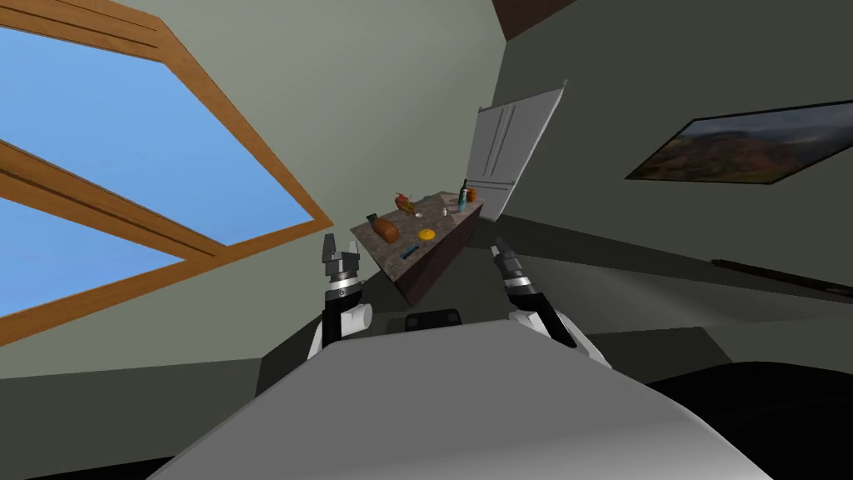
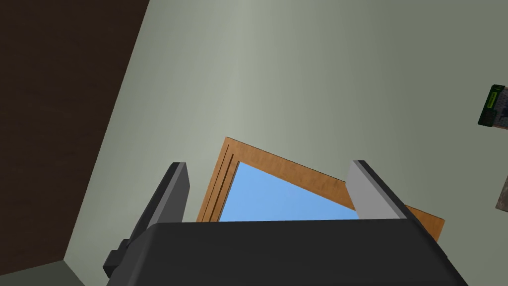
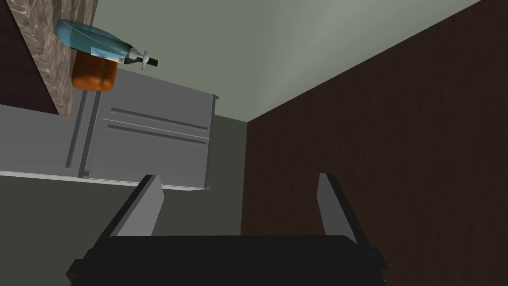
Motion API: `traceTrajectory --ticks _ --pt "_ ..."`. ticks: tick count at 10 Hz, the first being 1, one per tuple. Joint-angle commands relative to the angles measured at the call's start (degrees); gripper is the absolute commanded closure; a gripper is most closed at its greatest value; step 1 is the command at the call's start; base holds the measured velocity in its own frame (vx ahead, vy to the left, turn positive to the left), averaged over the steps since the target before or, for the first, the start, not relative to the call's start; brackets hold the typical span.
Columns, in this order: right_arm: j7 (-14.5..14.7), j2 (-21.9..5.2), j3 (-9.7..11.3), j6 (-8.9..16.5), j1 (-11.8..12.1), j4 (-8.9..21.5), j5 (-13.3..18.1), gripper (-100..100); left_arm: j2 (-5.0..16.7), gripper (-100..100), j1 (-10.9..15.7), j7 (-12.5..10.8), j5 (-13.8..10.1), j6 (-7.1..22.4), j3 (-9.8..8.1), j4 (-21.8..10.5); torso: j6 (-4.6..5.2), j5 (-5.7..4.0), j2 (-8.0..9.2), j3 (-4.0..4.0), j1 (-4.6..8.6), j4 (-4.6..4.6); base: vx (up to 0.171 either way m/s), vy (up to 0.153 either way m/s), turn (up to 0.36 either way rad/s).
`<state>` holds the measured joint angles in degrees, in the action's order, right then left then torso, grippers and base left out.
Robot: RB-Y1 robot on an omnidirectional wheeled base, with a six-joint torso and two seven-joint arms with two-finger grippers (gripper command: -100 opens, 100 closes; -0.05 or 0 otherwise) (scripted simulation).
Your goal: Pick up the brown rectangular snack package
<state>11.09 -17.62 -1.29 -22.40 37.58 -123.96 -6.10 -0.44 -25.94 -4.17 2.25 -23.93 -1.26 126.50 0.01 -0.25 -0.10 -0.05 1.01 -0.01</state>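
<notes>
The brown oblong snack package (image 1: 385, 229) lies near the left end of a stone-topped counter (image 1: 436, 218) in the head view, some way ahead of both hands. My left gripper (image 1: 340, 248) is raised short of that counter end, left of the package. Its fingers stand open with nothing between them in the left wrist view (image 2: 269, 166). My right gripper (image 1: 498, 247) hangs off the counter's right side. It is open and empty in the right wrist view (image 3: 239, 178).
The counter also carries a red item (image 1: 403, 202), a yellow disc (image 1: 426, 235), a small blue object (image 1: 409, 251), a blue-green bottle (image 3: 96, 43) and an orange jar (image 3: 94, 74). A grey fridge (image 1: 508, 150) stands behind it. A small dark green pack (image 2: 491, 105) sits at the counter's edge.
</notes>
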Motion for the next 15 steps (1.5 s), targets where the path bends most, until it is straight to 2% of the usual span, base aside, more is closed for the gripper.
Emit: traceTrajectory --ticks 1,2,3,6,7,8,9,10,11,12,13,14,15 --pt "0.18 -2.86 0.13 0.18 1.09 0.96 0.46 -100 0.0 0 0.0 0.0 0.0 0.0 0.0 0.0 0.0 0.0 0.0 0.0 0.0 0.0 -0.05 -0.23 0.277" --pt "0.27 -4.67 0.35 0.06 2.2 1.95 1.03 -100 0.0 0 0.01 0.0 0.0 0.0 0.01 0.0 -0.03 0.03 0.1 0.05 -0.05 0.01 -0.091 -0.322 0.402" --pt "0.27 -5.64 0.35 0.06 2.2 1.95 1.03 -100 0.01 0 0.02 0.0 0.0 0.0 0.0 0.0 -0.03 -0.02 0.21 0.11 0.22 0.04 -0.049 -0.271 0.243" --pt "0.05 -11.65 1.08 -0.61 5.69 5.28 3.45 -100 0.01 0 0.01 0.0 0.0 0.0 0.0 0.0 -0.02 -0.02 0.1 0.06 0.16 0.02 -0.087 -0.298 0.419" --pt "0.05 -12.57 1.08 -0.61 5.69 5.28 3.45 -100 0.01 0 0.01 0.0 0.0 0.0 -0.01 0.0 -0.01 -0.07 0.17 0.09 0.4 0.03 -0.099 -0.246 0.361" --pt "-0.17 -14.78 1.28 -0.91 6.89 6.58 4.48 -100 0.0 0 0.0 0.0 0.0 0.0 0.0 0.0 -0.01 -0.04 0.08 0.05 0.07 0.03 -0.074 -0.155 0.398" --pt "-0.17 -14.78 1.28 -0.91 6.89 6.58 4.48 -100 0.0 0 0.0 0.0 0.0 0.0 0.01 0.0 -0.02 0.05 -0.03 -0.01 -0.22 0.0 -0.062 -0.129 0.27" --pt "-0.45 -16.96 1.43 -1.22 8.09 7.99 5.6 -100 -0.01 0 -0.01 0.0 0.0 0.0 0.0 0.0 0.01 0.08 -0.13 -0.07 -0.37 -0.02 -0.084 -0.178 0.328" --pt "-0.45 -16.96 1.43 -1.22 8.09 7.99 5.6 -100 0.0 0 0.0 0.0 0.0 0.0 0.0 0.0 -0.01 0.06 -0.11 -0.06 -0.23 -0.03 -0.073 -0.135 0.284" --pt "-0.79 -19.15 1.53 -1.54 9.27 9.53 6.81 -100 0.0 0 -0.01 0.0 0.0 0.0 0.0 0.0 0.01 0.07 -0.17 -0.09 -0.37 -0.03 -0.076 -0.137 0.35" --pt "-0.79 -19.15 1.53 -1.54 9.27 9.53 6.81 -100 0.0 0 0.0 0.0 0.0 0.0 0.0 0.0 0.0 0.08 -0.17 -0.1 -0.34 -0.04 -0.07 -0.098 0.348" --pt "-1.19 -21.41 1.58 -1.86 10.43 11.21 8.1 -100 -0.01 0 -0.01 0.0 0.0 0.0 0.0 0.0 0.0 0.09 -0.23 -0.12 -0.48 -0.04 -0.085 -0.079 0.408" --pt "-1.19 -21.41 1.58 -1.86 10.43 11.21 8.1 -100 -0.01 0 0.0 0.0 0.0 0.0 0.01 0.0 -0.01 0.12 -0.2 -0.12 -0.53 -0.04 -0.074 -0.084 0.312"
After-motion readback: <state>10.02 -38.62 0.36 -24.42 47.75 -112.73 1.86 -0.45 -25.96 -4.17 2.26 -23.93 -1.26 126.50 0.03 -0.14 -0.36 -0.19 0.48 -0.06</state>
